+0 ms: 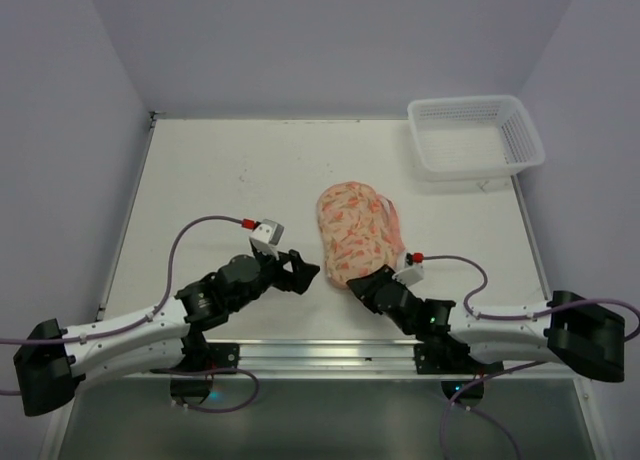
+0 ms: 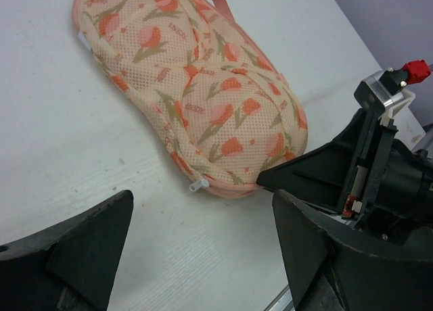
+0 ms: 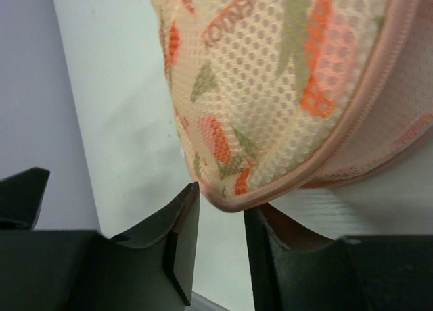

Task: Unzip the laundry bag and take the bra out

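The laundry bag (image 1: 355, 230), a peach dome-shaped pouch with orange print and pink zip trim, lies zipped in the middle of the table. It also shows in the left wrist view (image 2: 203, 88) and the right wrist view (image 3: 284, 74). Its small white zip pull (image 2: 199, 185) sticks out at the near end. My left gripper (image 1: 305, 272) is open wide (image 2: 203, 203), just short of that end. My right gripper (image 1: 358, 283) is open by a narrow gap (image 3: 220, 196), with the bag's trimmed near edge at its fingertips. The bra is hidden.
A white plastic lattice basket (image 1: 475, 135) stands at the back right corner. Pale walls close in the table on three sides. A metal rail (image 1: 330, 355) runs along the near edge between the arm bases.
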`<state>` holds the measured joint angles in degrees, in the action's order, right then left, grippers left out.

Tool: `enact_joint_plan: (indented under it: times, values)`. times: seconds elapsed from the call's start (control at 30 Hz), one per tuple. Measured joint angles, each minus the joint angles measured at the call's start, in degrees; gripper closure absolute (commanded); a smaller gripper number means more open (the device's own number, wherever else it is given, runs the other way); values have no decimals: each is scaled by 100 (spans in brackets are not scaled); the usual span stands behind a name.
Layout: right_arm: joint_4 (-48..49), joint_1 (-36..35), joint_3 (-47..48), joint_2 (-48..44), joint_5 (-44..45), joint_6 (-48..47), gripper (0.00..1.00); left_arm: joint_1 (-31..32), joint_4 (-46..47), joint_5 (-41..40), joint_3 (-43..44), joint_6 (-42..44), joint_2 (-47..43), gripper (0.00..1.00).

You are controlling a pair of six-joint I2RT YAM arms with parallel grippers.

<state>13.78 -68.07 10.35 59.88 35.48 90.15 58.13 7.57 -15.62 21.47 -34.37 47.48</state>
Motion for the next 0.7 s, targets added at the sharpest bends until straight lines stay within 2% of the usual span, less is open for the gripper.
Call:
enact_joint_plan:
  times: [0.17,0.27,0.4,0.57,0.7]
  values:
    - [-109,0,363,-251,-256,-564,49,0,-184,-72,109,109,-74,13]
    - [-304,0,468,-780,-330,-678,47,0,-219,-68,249,190,96,13]
    - [-986,0,339,-2118,-345,-686,46,2,-247,-66,520,387,651,16]
    - [-2334,0,203,-3989,-170,-686,44,181,-282,-127,1147,601,1871,17]
    - [-3445,0,219,-5025,94,-636,44,505,-284,-214,1801,737,2859,17]
